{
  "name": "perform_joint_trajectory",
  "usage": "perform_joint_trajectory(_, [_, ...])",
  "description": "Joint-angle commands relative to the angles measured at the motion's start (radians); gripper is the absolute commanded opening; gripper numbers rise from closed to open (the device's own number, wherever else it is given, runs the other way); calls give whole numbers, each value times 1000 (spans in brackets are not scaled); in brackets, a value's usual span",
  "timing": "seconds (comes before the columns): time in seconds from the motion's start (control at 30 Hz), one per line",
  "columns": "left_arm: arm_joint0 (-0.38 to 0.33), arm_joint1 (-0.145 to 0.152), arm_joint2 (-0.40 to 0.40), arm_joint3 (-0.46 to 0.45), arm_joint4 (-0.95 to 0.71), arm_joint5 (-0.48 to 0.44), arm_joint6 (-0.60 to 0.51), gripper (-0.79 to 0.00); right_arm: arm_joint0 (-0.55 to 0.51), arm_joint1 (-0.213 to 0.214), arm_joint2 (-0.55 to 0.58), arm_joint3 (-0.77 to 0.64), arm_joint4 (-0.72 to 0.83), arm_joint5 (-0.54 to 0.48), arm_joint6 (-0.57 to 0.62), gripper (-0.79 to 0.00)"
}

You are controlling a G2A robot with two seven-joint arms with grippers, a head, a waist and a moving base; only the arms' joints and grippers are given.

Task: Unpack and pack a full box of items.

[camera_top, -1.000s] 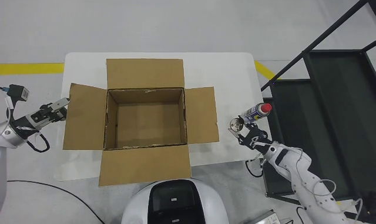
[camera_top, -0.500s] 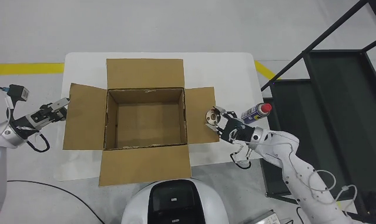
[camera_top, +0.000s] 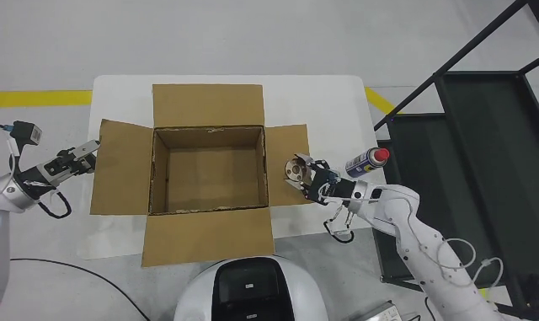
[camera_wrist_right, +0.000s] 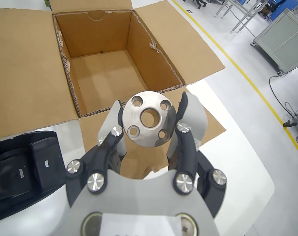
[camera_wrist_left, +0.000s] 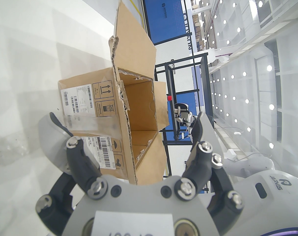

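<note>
An open cardboard box (camera_top: 210, 169) with all flaps spread stands on the white table (camera_top: 337, 102); its inside looks bare. My right gripper (camera_top: 300, 169) is shut on a round metal flange (camera_wrist_right: 148, 119) with several bolt holes, held over the box's right flap (camera_top: 289, 165) close to the opening (camera_wrist_right: 104, 69). My left gripper (camera_top: 87, 155) stands open with nothing between its fingers, just off the outer edge of the left flap (camera_top: 122, 167). In the left wrist view the box (camera_wrist_left: 129, 124) lies straight ahead of that gripper (camera_wrist_left: 129, 133).
A blue spray can with a red cap (camera_top: 367, 160) sits at the table's right edge, near the right arm. A dark metal rack (camera_top: 455, 178) stands to the right of the table. Yellow floor tape (camera_top: 42, 97) runs behind the table.
The right arm has carried the metal flange leftward, from beside the spray can at the table's right edge to above the box's right flap. The left arm has stayed put.
</note>
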State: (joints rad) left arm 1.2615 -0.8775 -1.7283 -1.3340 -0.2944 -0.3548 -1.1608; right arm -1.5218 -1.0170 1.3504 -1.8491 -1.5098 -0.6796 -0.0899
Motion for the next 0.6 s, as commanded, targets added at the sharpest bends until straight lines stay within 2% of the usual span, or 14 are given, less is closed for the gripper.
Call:
perform_joint_trajectory(0.0, [0,0,0,0,0,0,0,0,0,0,0,0,0,0,0,-785])
perform_joint_trajectory(0.2, [0,0,0,0,0,0,0,0,3,-1,-8,-2,9,3,-7,-785])
perform_joint_trajectory(0.27, [0,0,0,0,0,0,0,0,35,-3,-21,1,2,-11,-3,-785])
perform_joint_trajectory(0.33, [0,0,0,0,0,0,0,0,99,-7,-60,10,16,-76,2,-785])
perform_joint_trajectory(0.43, [0,0,0,0,0,0,0,0,247,-17,-127,64,8,-150,58,-785])
perform_joint_trajectory(0.57, [0,0,0,0,0,0,0,0,451,-50,-262,165,40,-190,128,-785])
